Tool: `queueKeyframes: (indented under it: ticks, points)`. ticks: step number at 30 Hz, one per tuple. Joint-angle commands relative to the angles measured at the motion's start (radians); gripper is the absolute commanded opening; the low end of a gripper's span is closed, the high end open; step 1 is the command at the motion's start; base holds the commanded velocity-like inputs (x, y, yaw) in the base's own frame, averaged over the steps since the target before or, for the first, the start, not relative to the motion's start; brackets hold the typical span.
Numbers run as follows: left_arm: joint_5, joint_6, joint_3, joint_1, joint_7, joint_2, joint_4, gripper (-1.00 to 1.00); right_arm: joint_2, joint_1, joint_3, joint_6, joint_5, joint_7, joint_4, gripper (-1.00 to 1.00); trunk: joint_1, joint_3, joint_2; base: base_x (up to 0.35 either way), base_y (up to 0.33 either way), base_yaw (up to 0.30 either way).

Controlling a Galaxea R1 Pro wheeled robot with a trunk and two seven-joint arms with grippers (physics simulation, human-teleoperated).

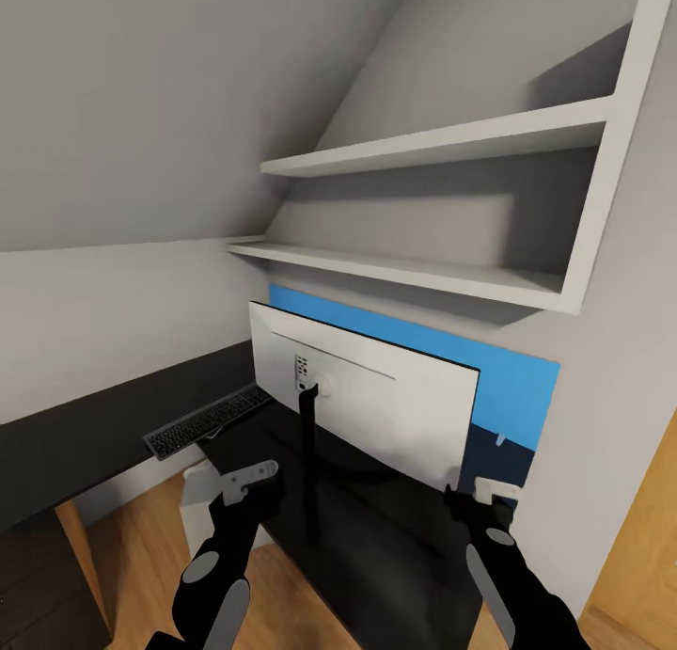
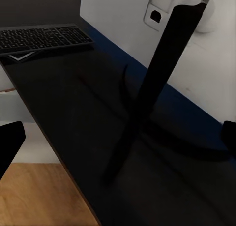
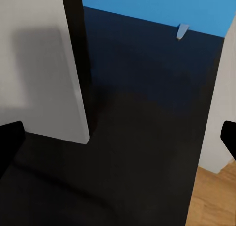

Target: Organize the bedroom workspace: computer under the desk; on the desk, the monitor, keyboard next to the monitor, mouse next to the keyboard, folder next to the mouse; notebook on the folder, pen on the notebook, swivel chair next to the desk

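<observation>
Head view: even, soft, moderately bright light; no glare. Shelves [image 1: 442, 142] throw broad soft shadows on the wall beneath them. The black table [image 1: 376, 537] reads very dark, with a faint sheen. Render slightly soft, edges a little jagged; no obvious bending at the frame edges. Both wrist views dimmer and blurrier; the monitor [image 3: 44, 78] carries a soft grey shadow at the upper left.

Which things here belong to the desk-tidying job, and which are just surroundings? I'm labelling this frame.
Job: monitor, keyboard, desk.
Surroundings: two wall shelves, blue wall panel, wooden floor.
</observation>
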Motion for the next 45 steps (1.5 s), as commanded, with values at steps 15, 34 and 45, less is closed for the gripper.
queueKeyframes:
  ticks: [15,34,45]
  points:
    - [0.008,0.003,-0.001,-0.001,0.009,0.0,0.0,1.0,0.0,-0.001,0.006,0.003,-0.008,-0.013,-0.002,1.0,0.0,-0.002,-0.001,-0.17,-0.215,0.247]
    - [0.008,0.001,-0.001,-0.001,0.009,0.001,0.0,1.0,0.0,-0.001,0.006,0.002,-0.008,-0.013,-0.002,1.0,0.0,-0.002,-0.001,-0.08,-0.311,0.278]
    - [0.008,0.004,-0.001,-0.001,0.009,0.001,0.001,1.0,-0.001,-0.001,0.072,-0.007,-0.005,-0.018,-0.002,1.0,0.0,-0.002,-0.001,0.0,-0.097,0.272]
